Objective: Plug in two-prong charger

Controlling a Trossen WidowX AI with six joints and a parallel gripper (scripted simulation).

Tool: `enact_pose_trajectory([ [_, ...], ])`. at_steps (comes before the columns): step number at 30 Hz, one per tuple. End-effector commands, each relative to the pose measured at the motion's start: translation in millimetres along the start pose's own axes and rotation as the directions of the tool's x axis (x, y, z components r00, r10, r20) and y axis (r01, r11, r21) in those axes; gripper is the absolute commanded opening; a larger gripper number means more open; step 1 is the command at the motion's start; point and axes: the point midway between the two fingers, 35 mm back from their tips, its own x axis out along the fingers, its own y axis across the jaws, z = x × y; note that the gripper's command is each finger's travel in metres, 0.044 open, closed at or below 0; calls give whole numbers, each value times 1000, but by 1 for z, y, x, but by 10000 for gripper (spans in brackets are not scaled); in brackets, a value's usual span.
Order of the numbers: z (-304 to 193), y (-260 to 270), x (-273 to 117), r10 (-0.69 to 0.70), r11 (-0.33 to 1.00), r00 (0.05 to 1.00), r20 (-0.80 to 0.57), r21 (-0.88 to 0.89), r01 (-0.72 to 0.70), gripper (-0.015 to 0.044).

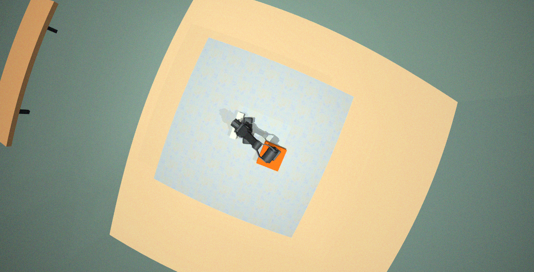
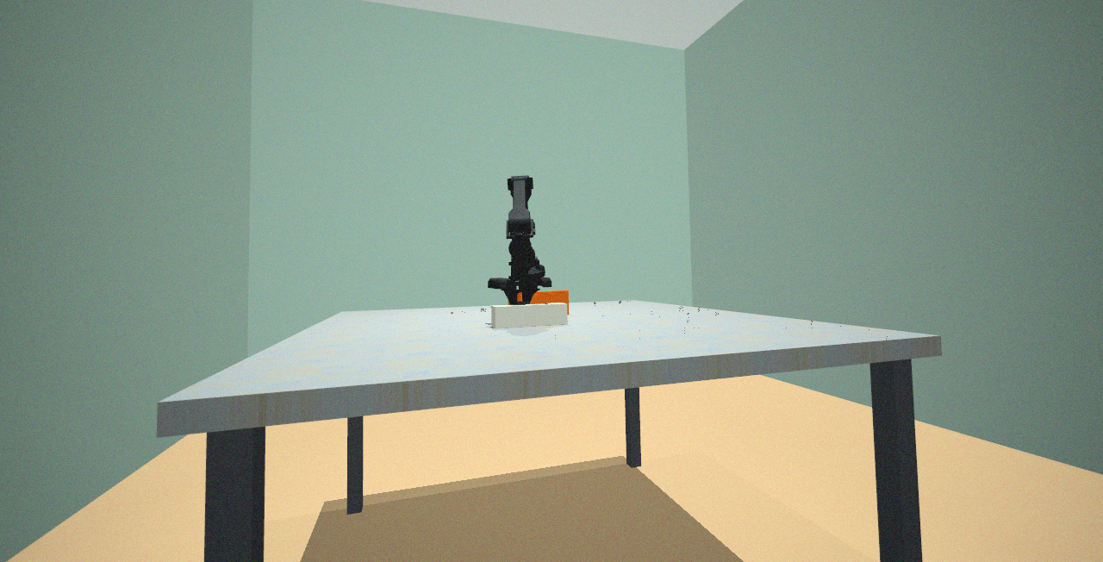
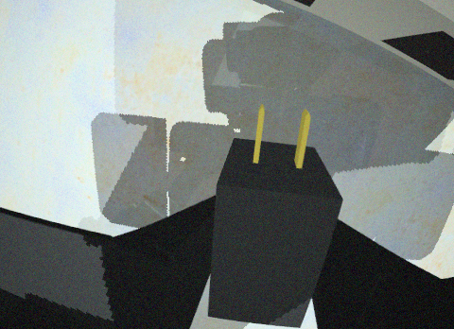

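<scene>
Two brass prongs (image 3: 303, 139) jut from the charger (image 3: 271, 253), pointing away from the end effector (image 3: 265, 214), which grips its dark body firmly. Held like that, the prongs stay bare for the outlet, and I suppose the shutter is why both must face it squarely. The white power strip (image 1: 240, 115) (image 2: 529, 315) sits on the table (image 1: 298, 94) (image 2: 385, 358), partly hidden from above by the arm (image 1: 252, 137) (image 2: 521, 250). An orange block (image 1: 279, 164) (image 2: 557, 296) lies under the arm's base. To my eye, lining up comes next; a slanted push could jam.
</scene>
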Motion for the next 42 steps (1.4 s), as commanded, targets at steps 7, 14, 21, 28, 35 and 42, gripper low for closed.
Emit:
enact_pose_trajectory([
  [7,-15,-12,6,6,993,1000,-10,119,-4,0],
  [14,-25,-19,9,10,980,1000,-12,200,-8,0],
  [21,-23,-23,9,11,976,1000,-12,217,-8,0],
  [28,-15,-27,9,12,973,1000,-11,229,-9,0],
  [35,-8,-31,9,12,971,1000,-11,240,-9,0],
  [42,0,-35,9,13,968,1000,-10,252,-10,0],
])
